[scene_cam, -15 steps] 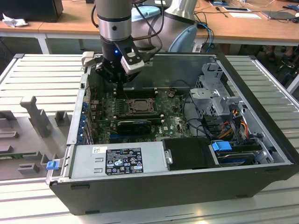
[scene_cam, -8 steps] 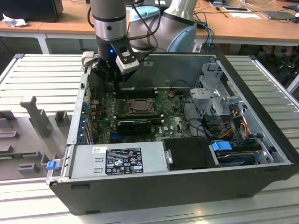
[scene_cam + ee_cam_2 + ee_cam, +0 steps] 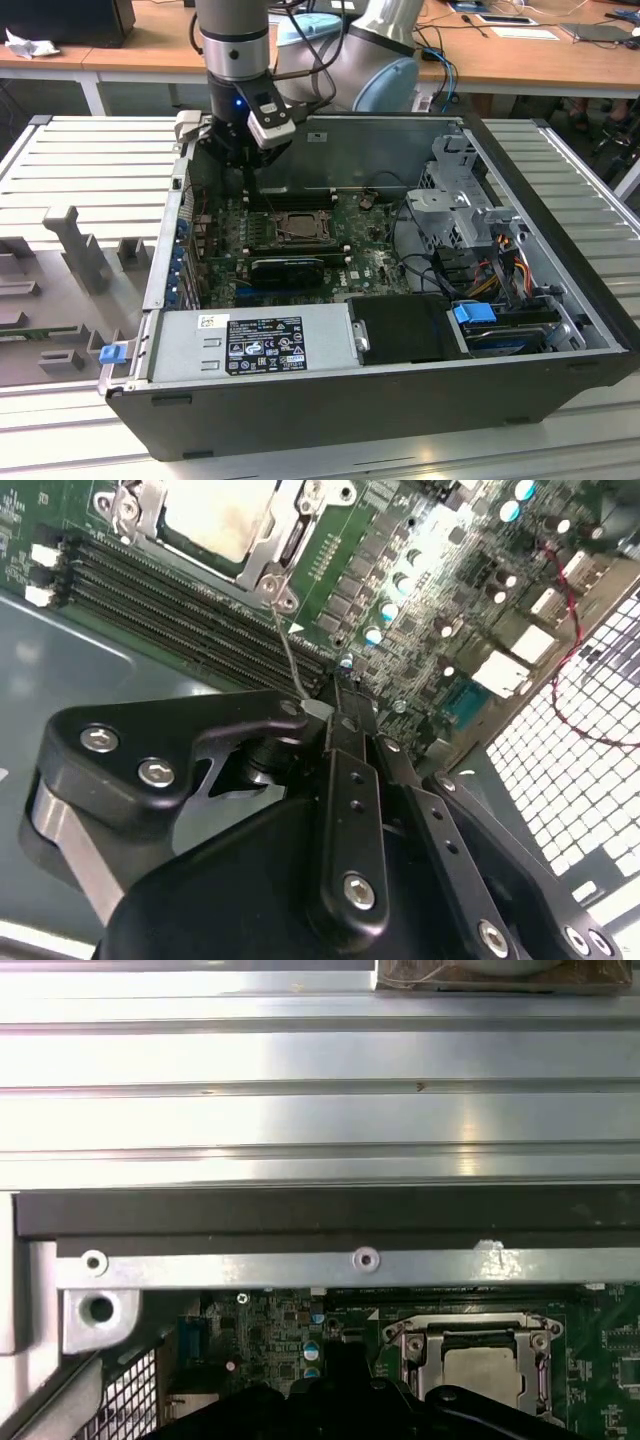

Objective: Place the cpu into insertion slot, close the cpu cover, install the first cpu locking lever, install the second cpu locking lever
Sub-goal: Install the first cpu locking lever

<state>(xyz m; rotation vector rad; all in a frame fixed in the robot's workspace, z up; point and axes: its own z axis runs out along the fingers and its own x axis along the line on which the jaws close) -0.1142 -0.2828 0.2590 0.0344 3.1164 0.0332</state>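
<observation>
Black claw (image 3: 325,708) pinches closed on thin locking lever (image 3: 288,650), hiding its tip; cpu (image 3: 215,515) partly cut off.

Workshop bench and desks, evenly lit.
I see a ribbed metal table (image 3: 90,150) spread across the foreground, and beyond it a long wooden desk (image 3: 150,50) on white legs, strewn with cables (image 3: 445,60), papers (image 3: 525,33) and a crumpled white wad (image 3: 28,44).

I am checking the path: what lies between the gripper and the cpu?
In the second wrist view, black memory slots and a thin metal rod lie between the gripper and the cpu.
</observation>
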